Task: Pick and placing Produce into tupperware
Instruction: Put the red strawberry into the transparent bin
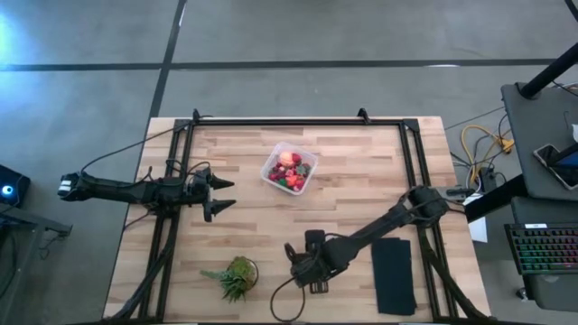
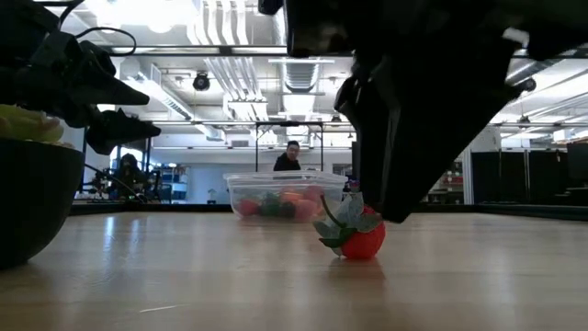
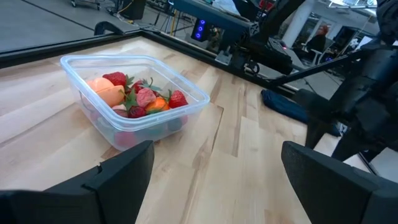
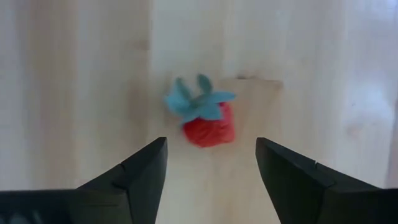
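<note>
A single red strawberry with a green top [image 4: 208, 122] lies on the wooden table near its front edge, and also shows in the low view [image 2: 360, 239]. My right gripper [image 4: 211, 149] hangs just above it, pointing steeply down, open; its fingers stand apart on either side without touching it. The clear tupperware [image 1: 289, 169] sits mid-table toward the far side. It holds several red strawberries, a small orange piece and a pink-orange round fruit [image 3: 106, 93]. My left gripper [image 1: 224, 194] waits open at the table's left, pointing toward the tub.
A spiky green plant in a dark pot [image 1: 237, 275] stands at the front edge, left of my right gripper. A flat black pad [image 1: 395, 275] lies at the front right. A person [image 2: 291, 156] stands beyond the far edge.
</note>
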You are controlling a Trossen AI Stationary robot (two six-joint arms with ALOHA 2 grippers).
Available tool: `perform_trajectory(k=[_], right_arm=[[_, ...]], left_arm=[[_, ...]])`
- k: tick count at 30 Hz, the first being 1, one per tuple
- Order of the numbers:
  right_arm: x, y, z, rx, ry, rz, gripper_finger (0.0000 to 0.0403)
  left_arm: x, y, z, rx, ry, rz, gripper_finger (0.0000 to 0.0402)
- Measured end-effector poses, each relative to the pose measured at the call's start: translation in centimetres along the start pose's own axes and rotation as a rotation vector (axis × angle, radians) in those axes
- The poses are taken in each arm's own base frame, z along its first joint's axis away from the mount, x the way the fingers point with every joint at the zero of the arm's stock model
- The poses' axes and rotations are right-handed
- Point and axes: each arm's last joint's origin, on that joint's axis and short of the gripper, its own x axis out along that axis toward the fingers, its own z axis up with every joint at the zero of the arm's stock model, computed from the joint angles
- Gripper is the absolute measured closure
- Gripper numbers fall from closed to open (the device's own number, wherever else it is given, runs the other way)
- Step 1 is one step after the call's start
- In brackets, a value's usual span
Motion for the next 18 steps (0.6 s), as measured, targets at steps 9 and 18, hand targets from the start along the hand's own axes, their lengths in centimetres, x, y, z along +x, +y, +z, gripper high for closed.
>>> perform_trajectory(k=[9,18], right_arm=[[1.2,0.0,-0.1,-0.047,-0.035,-0.024,0.0163],[1.7,-0.1,0.2,-0.054,-0.082,-0.009,0.0171]], left_arm=[[0.0,0.0,0.0,0.000,-0.001,0.000,0.0063],[0.0,0.0,0.0,0.000,0.001,0.000,0.0063]])
